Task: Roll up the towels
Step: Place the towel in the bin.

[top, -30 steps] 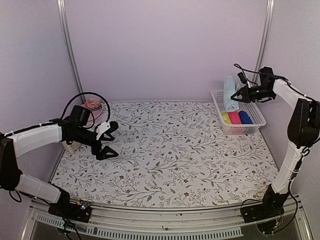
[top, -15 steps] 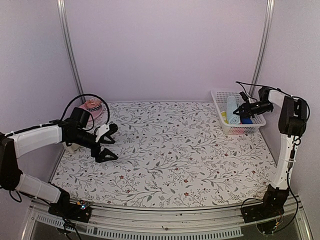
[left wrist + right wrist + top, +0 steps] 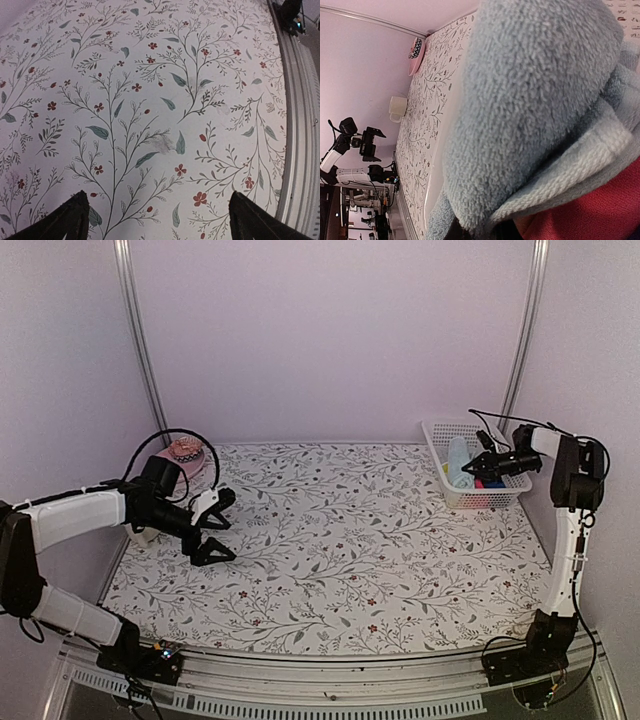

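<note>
- Left gripper: your jaws stand spread wide and hold nothing, low over the near left of the flowered table.
- Right gripper: your jaws are pinched nearly closed on the pale towel, far right.
- Pale towel: bundled, down inside the white basket, pressed close against your wrist camera, with red cloth under it.
- Dark blue towel: partly hidden behind the gripper; it lies in the basket next to the red cloth.
- Pink dish with a patterned bowl in it: far left corner, no part of the job.
- Step in hand, by judgement: stowing the pale towel in the basket.
- Next move calls for: parting the right jaws, then lifting straight out so the bundle does not drag loose.
</note>
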